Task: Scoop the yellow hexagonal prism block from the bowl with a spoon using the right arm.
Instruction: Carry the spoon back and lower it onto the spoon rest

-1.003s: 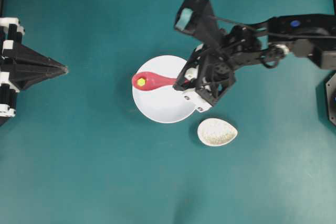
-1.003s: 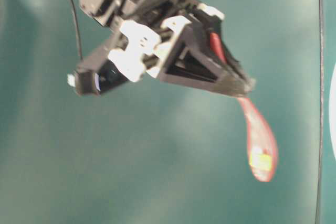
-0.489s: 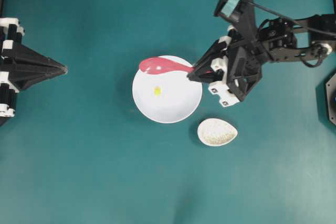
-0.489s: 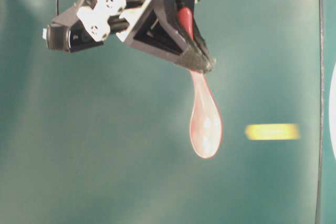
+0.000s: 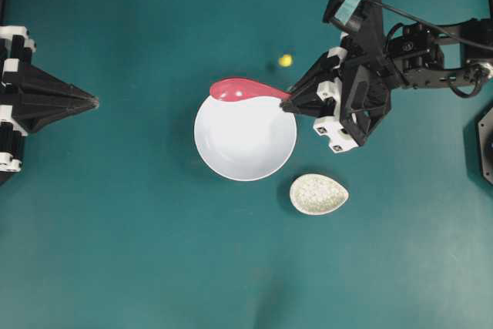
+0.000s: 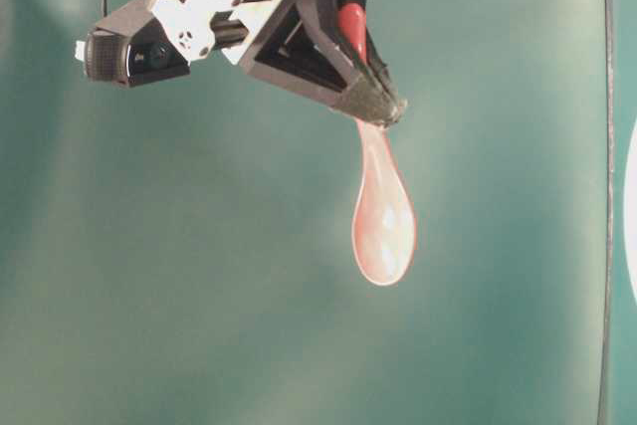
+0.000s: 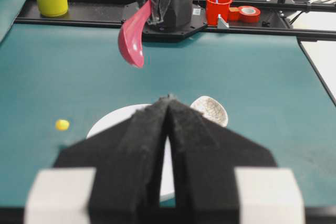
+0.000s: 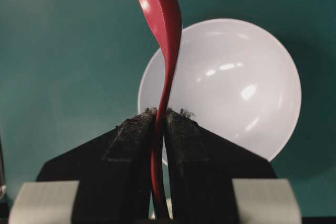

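Right claw pinches spoon handle, head rolled edge-on, empty; yellow block in mid-air, 1 o'clock off bowl. Left claw pressed together.

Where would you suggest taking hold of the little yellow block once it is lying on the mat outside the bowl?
The yellow block is still in mid-air over the teal mat, beyond the white bowl, with open space around it. Being tiny and low, it probably suits a straight-down approach, fingertips pinching two opposite flat sides. The right hand is shut on the spoon, so it cannot pinch yet.
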